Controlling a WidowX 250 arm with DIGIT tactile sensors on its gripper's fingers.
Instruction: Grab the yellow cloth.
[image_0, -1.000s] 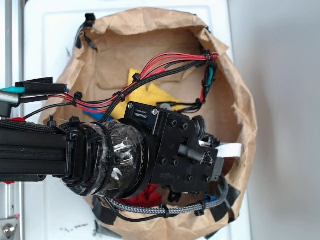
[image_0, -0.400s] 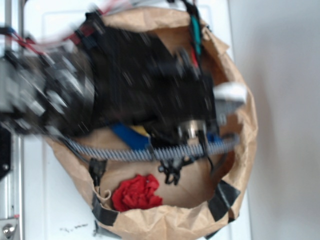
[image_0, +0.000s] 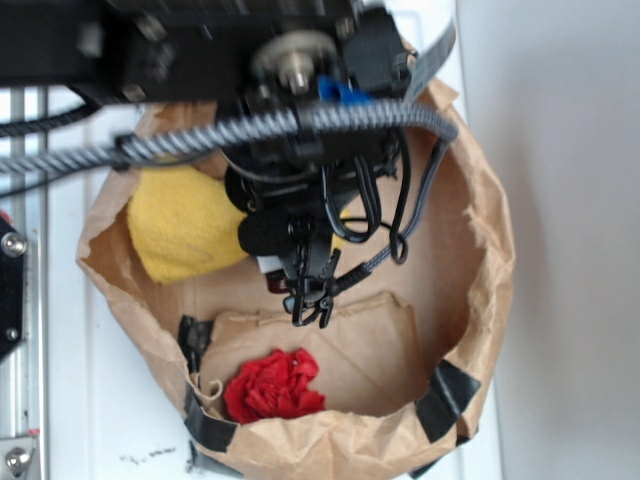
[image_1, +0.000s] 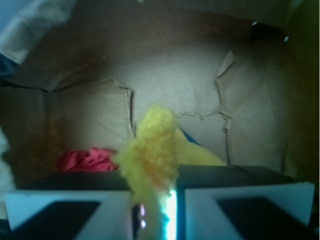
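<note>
One claw (image_1: 155, 207), pinched on yellow cloth (image_1: 152, 150), inside paper bag (image_1: 175, 75)

My arm reaches in from the upper left, wrist bent downward, and my fingers (image_1: 107, 210) are pinched together on the yellow cloth (image_1: 152, 150).

Inside the brown paper bag (image_0: 480, 250): one yellow cloth (image_0: 185, 225), at the far side from the bag's taped rim; one red cloth (image_0: 272, 385), near that rim. One gripper (image_1: 156, 210) above the bag.
</note>
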